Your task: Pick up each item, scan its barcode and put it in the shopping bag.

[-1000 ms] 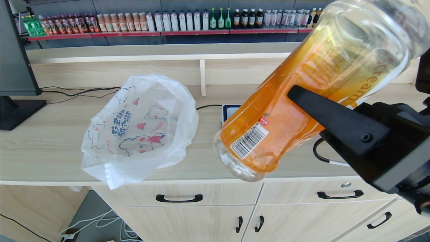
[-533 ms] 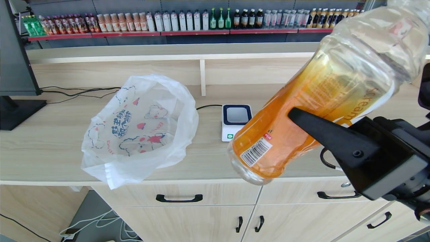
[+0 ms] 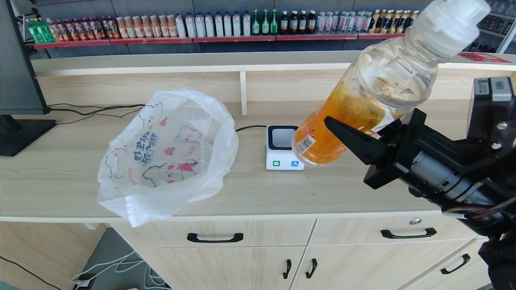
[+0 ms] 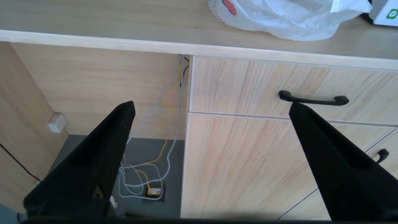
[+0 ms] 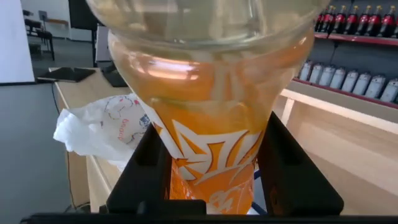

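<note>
Since the earlier frames, the right gripper [image 3: 363, 133] and its bottle [image 3: 354, 108] have moved away from the head camera and down toward the scanner [image 3: 282, 151]. The bottle has also turned more upright.

Head view:
- The bottle of orange liquid is held tilted in the air. Its white cap [image 3: 451, 20] is high on the robot's right and its base is low, beside the scanner's right edge.
- The right gripper's jaws are clamped on the bottle's middle.
- The barcode label [image 3: 305, 143] sits near the base, on the side toward the camera.
- The scanner stands on the counter [image 3: 60, 177]. The shopping bag [image 3: 169, 153] lies open to its left, well apart from the bottle.

Left wrist view:
- The left gripper [image 4: 211, 162] is below the counter edge, facing a drawer [image 4: 249, 81] with a black handle [image 4: 309, 98].
- Its jaws stand wide apart with nothing between them.
- The bag's lower fold [image 4: 286, 15] is near the counter edge.
- Cables [image 4: 149, 180] lie on the floor beside the cabinet.

Right wrist view:
- The bottle [image 5: 211, 124] is seen lengthwise, pressed between both black fingers [image 5: 149, 162], which the head view cannot confirm for the far finger.
- The bag [image 5: 106, 124] lies beyond it on the counter.
- A shelf of drinks [image 5: 354, 18] lines the back wall.
</note>
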`<state>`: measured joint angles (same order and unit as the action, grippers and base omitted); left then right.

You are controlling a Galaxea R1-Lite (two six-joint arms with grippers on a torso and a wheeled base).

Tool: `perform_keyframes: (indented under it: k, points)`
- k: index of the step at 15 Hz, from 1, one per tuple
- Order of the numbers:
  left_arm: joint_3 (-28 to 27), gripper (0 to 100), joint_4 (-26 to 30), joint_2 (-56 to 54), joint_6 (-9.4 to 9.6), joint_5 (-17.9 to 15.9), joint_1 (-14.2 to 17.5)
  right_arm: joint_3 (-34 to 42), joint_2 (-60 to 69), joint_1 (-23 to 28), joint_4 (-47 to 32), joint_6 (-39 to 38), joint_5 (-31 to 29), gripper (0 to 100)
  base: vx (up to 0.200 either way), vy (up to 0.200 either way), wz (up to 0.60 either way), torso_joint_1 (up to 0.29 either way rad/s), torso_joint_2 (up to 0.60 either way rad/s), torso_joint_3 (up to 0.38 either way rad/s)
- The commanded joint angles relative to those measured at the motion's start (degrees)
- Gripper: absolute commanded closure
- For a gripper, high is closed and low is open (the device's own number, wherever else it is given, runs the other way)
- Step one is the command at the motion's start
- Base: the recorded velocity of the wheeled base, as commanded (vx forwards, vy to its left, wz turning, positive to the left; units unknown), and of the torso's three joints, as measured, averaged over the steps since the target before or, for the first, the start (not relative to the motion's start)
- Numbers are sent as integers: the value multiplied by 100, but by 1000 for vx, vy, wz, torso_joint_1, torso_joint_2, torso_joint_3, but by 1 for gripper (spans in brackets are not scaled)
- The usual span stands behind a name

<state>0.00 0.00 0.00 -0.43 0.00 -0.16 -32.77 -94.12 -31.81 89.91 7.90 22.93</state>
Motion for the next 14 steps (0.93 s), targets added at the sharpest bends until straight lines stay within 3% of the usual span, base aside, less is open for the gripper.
perform_keyframes:
  k: [1, 6, 14]
  points:
    - [0, 0, 0, 0, -1, 0, -2, -441, -493, 263, 9, 300, 1, 100, 0, 0, 0, 0, 0, 0]
    - [0, 0, 0, 0, -1, 0, -2, -1408, -1029, 816, -43, 810, 45, 100, 0, 0, 0, 0, 0, 0]
    - [0, 0, 0, 0, -1, 0, -2, -1504, -1495, 447, -368, 2304, -96, 100, 0, 0, 0, 0, 0, 0]
